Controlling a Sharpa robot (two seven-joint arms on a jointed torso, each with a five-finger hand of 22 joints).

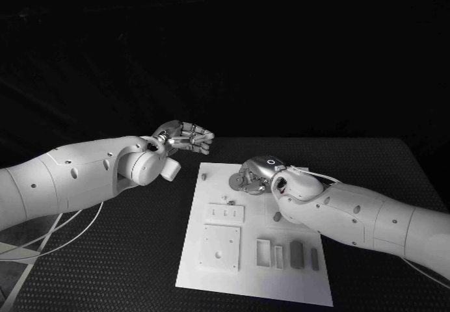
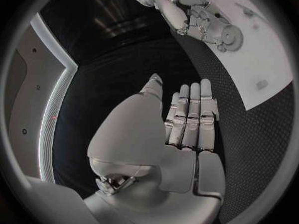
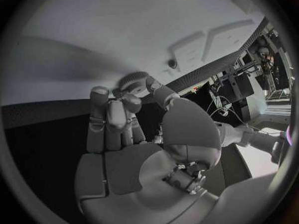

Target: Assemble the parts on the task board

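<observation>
You cannot tell from the head view what the right hand [image 1: 255, 175] holds, if anything: its fingers [image 1: 246, 184] curl down over the task board [image 1: 218, 281], hiding the surface beneath. Small parts near the board's far edge [image 1: 205, 175] are too small to identify. The right forearm covers the board's right side.
</observation>
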